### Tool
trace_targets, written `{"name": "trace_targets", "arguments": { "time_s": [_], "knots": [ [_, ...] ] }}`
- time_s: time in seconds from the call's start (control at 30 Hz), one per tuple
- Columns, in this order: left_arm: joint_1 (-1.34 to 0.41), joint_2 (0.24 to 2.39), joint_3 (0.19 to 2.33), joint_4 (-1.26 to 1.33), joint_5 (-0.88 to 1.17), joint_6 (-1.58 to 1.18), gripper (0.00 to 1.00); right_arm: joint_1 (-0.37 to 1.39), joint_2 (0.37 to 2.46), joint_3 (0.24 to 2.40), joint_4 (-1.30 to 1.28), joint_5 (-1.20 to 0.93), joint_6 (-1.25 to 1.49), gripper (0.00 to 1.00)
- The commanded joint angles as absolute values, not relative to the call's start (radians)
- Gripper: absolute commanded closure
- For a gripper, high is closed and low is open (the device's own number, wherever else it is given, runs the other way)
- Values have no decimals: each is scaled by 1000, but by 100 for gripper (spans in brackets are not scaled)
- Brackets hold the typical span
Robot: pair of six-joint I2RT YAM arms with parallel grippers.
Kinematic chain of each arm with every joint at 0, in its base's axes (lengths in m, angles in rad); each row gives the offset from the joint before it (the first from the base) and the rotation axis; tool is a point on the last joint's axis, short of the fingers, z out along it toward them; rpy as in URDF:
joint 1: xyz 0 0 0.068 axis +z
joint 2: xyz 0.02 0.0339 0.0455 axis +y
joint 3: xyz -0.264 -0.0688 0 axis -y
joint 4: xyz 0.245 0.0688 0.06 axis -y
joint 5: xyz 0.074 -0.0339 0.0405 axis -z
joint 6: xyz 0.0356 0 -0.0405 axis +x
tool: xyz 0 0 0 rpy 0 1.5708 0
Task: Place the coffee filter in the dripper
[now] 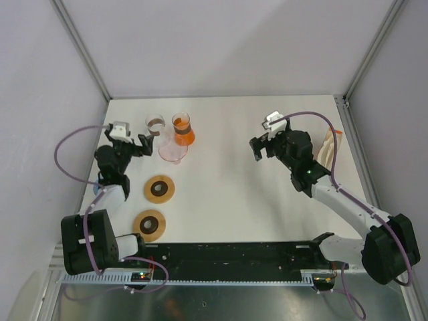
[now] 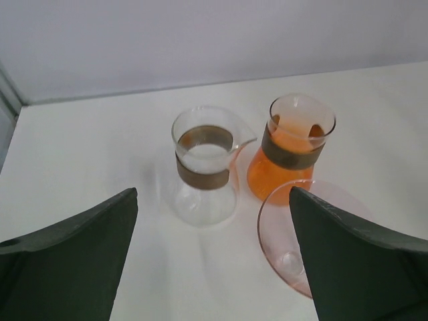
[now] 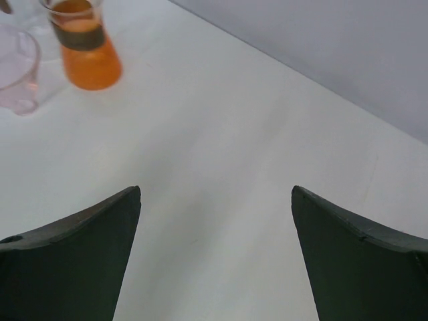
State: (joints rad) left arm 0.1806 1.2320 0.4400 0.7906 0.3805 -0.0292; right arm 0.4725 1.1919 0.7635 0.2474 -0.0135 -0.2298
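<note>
Near the dripper [image 1: 172, 153], my left pincer [image 1: 147, 144] hangs spread and empty. My right pincer [image 1: 257, 148] is spread too.

No readable text or labels anywhere.

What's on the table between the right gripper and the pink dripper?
Nothing. In the top view, only bare table separates the right gripper from the pink dripper.

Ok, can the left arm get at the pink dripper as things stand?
Probably yes: the open left gripper sits just short of the dripper with nothing between them, though the orange carafe stands right next to it.
</note>
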Motion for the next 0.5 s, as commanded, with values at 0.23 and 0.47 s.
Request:
{"name": "trace_targets", "arguments": {
  "time_s": [0.23,0.47],
  "knots": [
    [220,1480,1209,-123,701,75,28,520,1121,898,-10,-63,-165,1],
    [160,1662,1432,-277,494,223,25,518,1141,899,-53,-56,-169,1]
  ]
}}
